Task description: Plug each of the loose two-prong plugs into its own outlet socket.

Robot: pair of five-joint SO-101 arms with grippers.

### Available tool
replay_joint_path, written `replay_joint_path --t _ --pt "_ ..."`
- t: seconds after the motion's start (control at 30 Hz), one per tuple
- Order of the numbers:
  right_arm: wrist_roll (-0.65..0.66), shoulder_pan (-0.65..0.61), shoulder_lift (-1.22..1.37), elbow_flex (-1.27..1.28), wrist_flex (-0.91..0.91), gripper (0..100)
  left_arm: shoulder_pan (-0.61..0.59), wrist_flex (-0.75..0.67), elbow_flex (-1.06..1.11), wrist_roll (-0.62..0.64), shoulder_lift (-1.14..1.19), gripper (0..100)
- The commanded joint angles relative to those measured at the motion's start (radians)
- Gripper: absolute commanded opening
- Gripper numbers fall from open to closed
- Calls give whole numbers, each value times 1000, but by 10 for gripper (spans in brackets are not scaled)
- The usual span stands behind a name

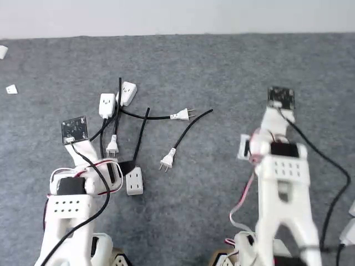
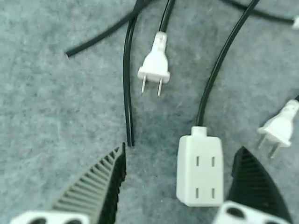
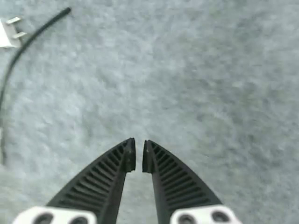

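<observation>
Where the left arm (image 1: 69, 208) overhangs the carpet (image 1: 233, 72) in the high view, the near plug (image 1: 112, 147) and side plug (image 1: 166, 160) lie loose by the outlet block (image 1: 133, 182), and the black cords (image 1: 142, 130) run partly under the arm. Left wrist view: the left gripper (image 2: 182, 148) gapes wide and empty, the outlet block lying between its fingers, and the side plug's cord is cropped. Right wrist view: the right gripper (image 3: 138, 142) is pinched nearly together on nothing, and an edge plug (image 3: 5, 35) is cut off.

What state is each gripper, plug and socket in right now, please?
Left gripper, open.
Right gripper, shut, empty.
Nearest socket, empty, lying flat.
Two far sockets, nothing plugged in.
Three plugs, all loose, unplugged.
</observation>
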Motion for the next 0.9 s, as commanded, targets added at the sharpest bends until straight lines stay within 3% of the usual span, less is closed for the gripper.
replay_joint_path --t 0.0,0.33,0.7,0.87 --pt "-109 -116 124 -196 68 46 -8 -164 27 -12 58 341" --pt "-339 -455 346 -381 5 108 -101 -213 -13 -37 140 341" --pt "-385 -593 538 -393 -182 112 -97 -215 -13 -38 144 341" --pt "-385 -599 601 -417 -183 110 -98 -213 -13 -38 144 341"
